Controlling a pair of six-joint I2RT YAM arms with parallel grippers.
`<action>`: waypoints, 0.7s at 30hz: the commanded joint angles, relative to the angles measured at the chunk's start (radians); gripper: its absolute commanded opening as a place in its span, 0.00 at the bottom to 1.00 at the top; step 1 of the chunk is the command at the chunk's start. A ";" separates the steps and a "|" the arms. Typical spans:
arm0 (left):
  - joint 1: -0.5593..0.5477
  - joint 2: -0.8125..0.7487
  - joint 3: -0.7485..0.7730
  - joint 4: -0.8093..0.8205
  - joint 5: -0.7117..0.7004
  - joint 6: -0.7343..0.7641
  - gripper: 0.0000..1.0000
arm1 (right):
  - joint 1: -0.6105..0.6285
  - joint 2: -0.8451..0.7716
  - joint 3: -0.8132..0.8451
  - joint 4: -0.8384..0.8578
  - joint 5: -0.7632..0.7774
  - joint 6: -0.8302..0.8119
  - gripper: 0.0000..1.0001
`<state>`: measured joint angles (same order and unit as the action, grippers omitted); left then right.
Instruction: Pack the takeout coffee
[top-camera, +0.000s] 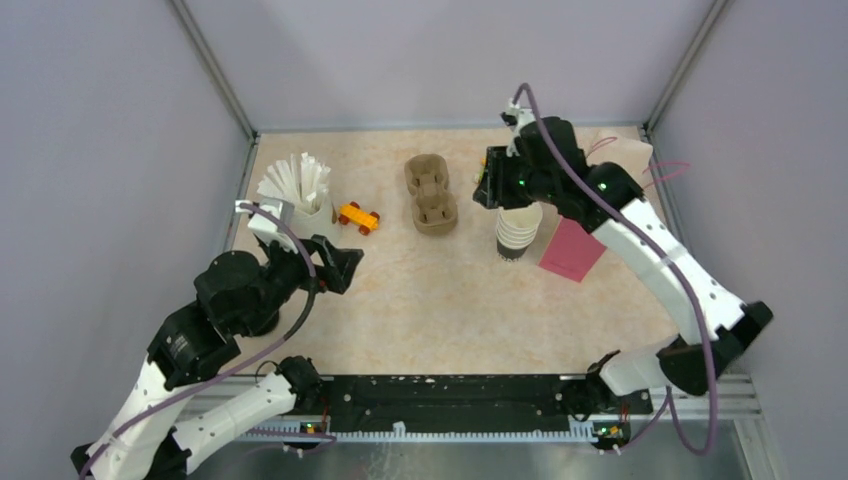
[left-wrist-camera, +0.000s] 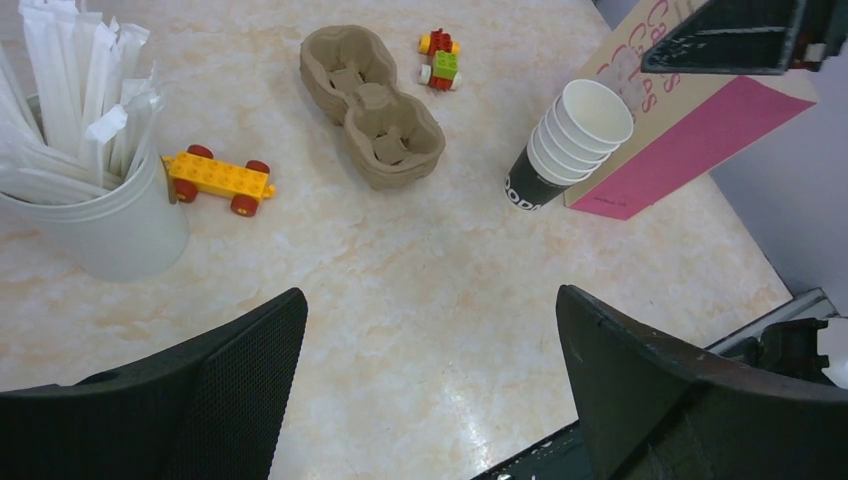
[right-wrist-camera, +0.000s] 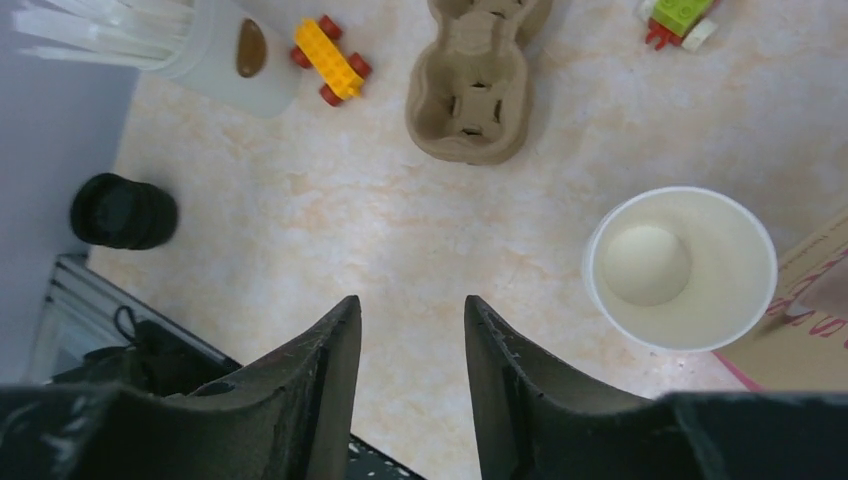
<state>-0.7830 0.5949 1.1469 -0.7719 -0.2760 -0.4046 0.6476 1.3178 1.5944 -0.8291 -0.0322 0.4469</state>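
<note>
A stack of paper cups (top-camera: 517, 234), white inside with a dark band at the bottom, stands right of centre and carries no lid. In the right wrist view the top cup (right-wrist-camera: 680, 268) lies to the right of my right gripper (right-wrist-camera: 410, 300), outside the jaws. Those jaws stand partly apart above the table, with only bare table between them. A black round stack that looks like lids (right-wrist-camera: 122, 212) sits near the left wall. My left gripper (left-wrist-camera: 430, 300) hovers wide open and empty over the near left table, far from the cups (left-wrist-camera: 570, 140).
A brown pulp cup tray (top-camera: 430, 193) lies at centre back. A white cup of white sticks (top-camera: 300, 195) and a yellow toy car (top-camera: 358, 217) are at the left. A pink and cardboard box (top-camera: 572, 248) stands against the cups. A small brick toy (left-wrist-camera: 440, 60) lies to the right of the tray.
</note>
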 joint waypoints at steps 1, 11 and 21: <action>0.003 -0.031 -0.029 -0.024 -0.025 0.039 0.99 | 0.030 0.127 0.116 -0.109 0.198 -0.092 0.41; 0.003 -0.119 -0.132 -0.025 -0.040 -0.002 0.99 | 0.032 0.244 0.100 -0.192 0.330 -0.232 0.33; 0.003 -0.100 -0.120 -0.022 -0.017 0.010 0.99 | 0.026 0.262 0.019 -0.129 0.316 -0.276 0.30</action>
<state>-0.7830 0.4847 1.0172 -0.8242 -0.3038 -0.3943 0.6724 1.5730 1.6318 -0.9909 0.2687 0.2081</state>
